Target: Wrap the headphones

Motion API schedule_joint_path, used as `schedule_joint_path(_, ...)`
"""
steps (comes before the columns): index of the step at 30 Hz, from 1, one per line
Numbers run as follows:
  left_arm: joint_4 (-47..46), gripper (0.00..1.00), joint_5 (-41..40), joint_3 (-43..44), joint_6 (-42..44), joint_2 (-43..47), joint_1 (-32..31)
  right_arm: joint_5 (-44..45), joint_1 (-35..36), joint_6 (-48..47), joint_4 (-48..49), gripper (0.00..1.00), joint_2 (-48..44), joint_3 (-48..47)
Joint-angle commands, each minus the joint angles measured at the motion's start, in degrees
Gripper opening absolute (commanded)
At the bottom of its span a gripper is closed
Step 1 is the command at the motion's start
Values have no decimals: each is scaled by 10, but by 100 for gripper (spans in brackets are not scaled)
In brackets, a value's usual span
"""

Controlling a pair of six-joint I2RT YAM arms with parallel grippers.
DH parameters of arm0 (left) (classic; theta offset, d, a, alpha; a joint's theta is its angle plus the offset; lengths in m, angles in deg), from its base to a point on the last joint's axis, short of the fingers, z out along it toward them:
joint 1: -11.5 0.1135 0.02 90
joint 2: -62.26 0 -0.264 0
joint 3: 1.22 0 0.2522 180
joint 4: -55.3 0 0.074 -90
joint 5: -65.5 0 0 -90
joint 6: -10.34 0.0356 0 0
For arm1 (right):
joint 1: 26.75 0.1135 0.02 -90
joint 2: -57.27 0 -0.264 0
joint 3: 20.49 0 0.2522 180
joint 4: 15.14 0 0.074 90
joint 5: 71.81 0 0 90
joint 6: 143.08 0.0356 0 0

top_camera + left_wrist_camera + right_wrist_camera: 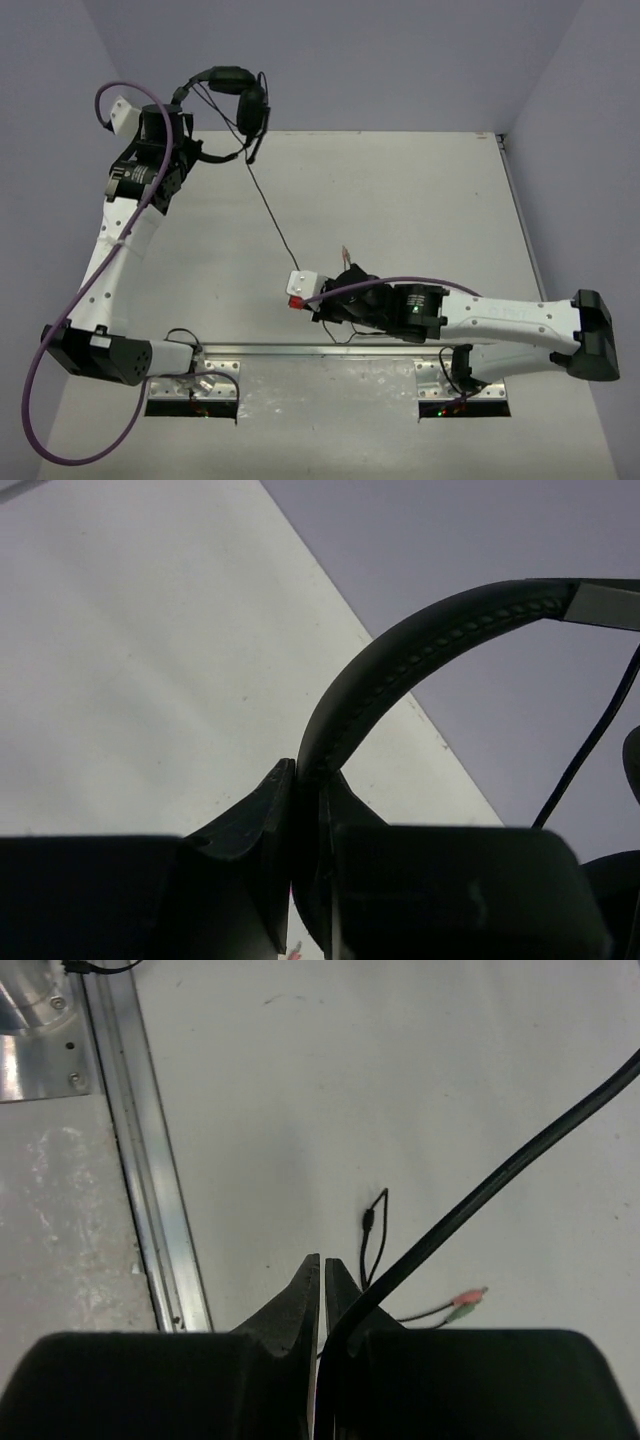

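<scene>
The black headphones [240, 92] hang in the air over the table's far left corner. In the left wrist view my left gripper [305, 770] is shut on their stitched headband [420, 645]; in the top view that gripper [183, 100] sits at the headband's left end. Their thin black cable [270, 210] runs taut down across the table to my right gripper [335, 300], low near the front middle. In the right wrist view the right gripper [322, 1260] is shut on the cable [500, 1170], which leaves the jaws up to the right. Pink and green plugs [465, 1302] lie on the table just beyond.
A metal mounting rail [150, 1180] runs along the near edge, left of the right gripper. A thick purple robot cable [60, 330] loops beside the left arm. A small slack loop of the thin cable [372, 1225] lies on the white table [420, 200]. Grey walls enclose the back and sides.
</scene>
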Motion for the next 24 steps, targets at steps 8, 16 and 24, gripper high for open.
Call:
schedule_joint_path(8,-6,1,-78,56,-56,-71,47,95,124,0,-18,1,65,-79)
schedule_joint_path(16,-55,0,-150,-62,-30,-27,8,37,124,-53,-115,1,134,-288)
schedule_joint_path(24,-243,0,-155,-282,94,52,-65,122,102,-200,-195,1,193,-489)
